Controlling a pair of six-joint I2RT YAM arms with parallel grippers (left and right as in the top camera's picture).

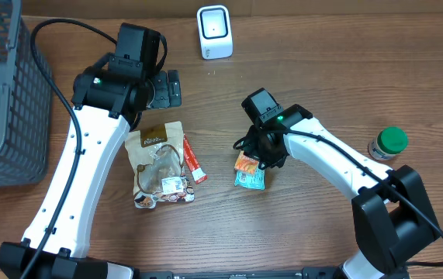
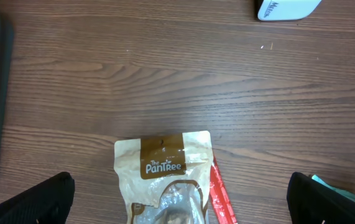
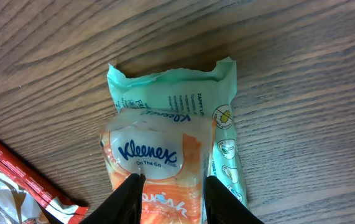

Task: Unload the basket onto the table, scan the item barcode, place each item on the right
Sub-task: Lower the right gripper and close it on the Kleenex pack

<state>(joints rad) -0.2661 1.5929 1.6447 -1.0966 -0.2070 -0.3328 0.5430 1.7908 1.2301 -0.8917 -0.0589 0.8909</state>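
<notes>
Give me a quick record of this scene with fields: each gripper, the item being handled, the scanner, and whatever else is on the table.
left gripper: open, empty, above the PanTree bag
right gripper: part open, at the Kleenex pack
item state: pack lies flat on a teal packet, no barcode showing on its upper face
scanner: white, at the far edge, apart from the pack
other items: red stick packet beside the bag; green-lidded bottle on the right; grey basket on the left
</notes>
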